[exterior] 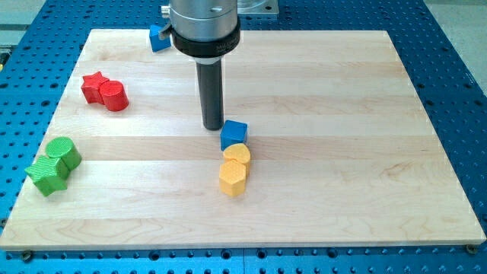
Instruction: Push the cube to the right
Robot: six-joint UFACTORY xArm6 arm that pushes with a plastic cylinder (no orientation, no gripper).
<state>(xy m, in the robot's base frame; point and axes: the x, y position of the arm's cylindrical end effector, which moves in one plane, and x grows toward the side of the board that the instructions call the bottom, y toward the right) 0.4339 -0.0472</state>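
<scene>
Near the board's (426,152) centre, my tip (212,126) was set just left of the blue cube (234,135), placed for a rightward push. Nothing was held; the rod has no jaws. Two yellow blocks (235,169) lay just below.

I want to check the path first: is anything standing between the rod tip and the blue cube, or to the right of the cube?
Nothing visible. My tip sits just left of the blue cube, no block between. The board right of it is bare; the two yellow blocks lie below the cube, outside that path.

One camera looks down, seemingly from the front, over the whole wooden board (319,91).
</scene>
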